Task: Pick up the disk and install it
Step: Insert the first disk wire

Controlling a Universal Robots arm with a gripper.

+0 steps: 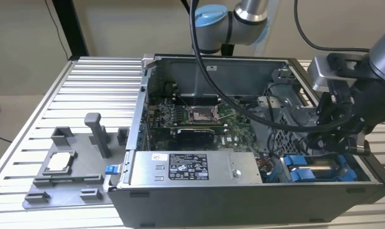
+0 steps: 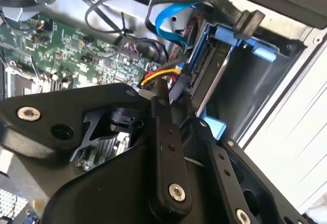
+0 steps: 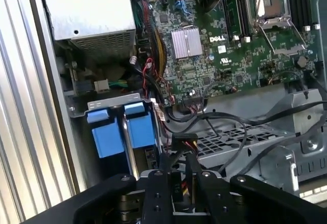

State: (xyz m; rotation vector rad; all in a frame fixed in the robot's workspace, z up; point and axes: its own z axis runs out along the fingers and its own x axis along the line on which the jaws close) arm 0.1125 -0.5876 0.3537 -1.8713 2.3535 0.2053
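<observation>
Your gripper (image 1: 335, 140) at four o'clock inside the open computer case (image 1: 243, 202) in the exterior view, fingers (image 3: 157, 183) nipped on a black cable plug (image 3: 184, 143), disk (image 2: 210, 73) upright in its bay just beside.

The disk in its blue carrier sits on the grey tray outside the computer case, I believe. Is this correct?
No. The disk in its blue carrier sits inside the computer case, in the corner bay, not on the grey tray; the second wrist view shows it.
</observation>
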